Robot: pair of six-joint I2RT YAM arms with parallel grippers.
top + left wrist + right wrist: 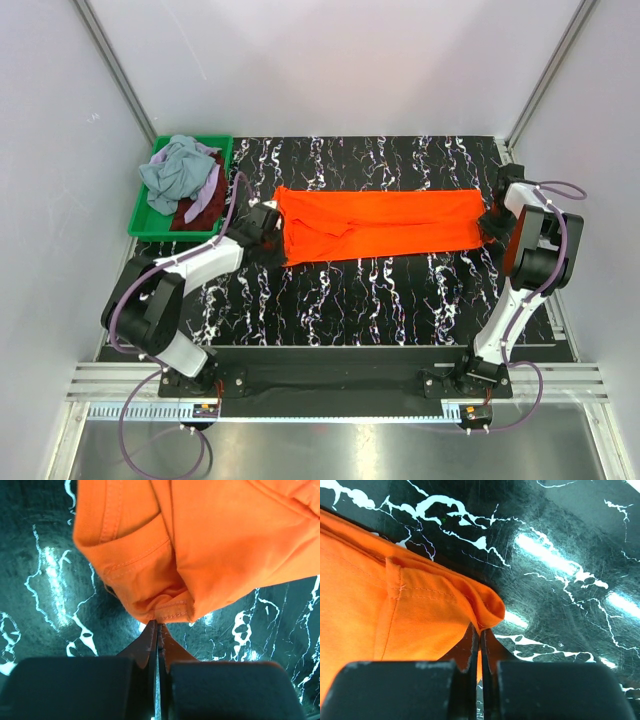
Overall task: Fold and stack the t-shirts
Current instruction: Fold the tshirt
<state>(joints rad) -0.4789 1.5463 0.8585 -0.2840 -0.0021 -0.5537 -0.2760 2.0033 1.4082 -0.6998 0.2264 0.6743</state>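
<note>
The orange-red t-shirt is being stretched as a folded band across the middle of the top view, on the table. Its ends are being pinched by the left tool and right tool, both closed tight on cloth. Folding is judged partly done. The other t-shirts are lying crumpled in the green bin, upper left, unstacked.

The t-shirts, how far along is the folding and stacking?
Early. The orange shirt lies stretched into a long band on the table, seemingly folded lengthwise. The left gripper and right gripper each pinch one end. Still to do: the cross folds, and the grey-blue, lilac and dark red shirts heaped in the green bin.
</note>
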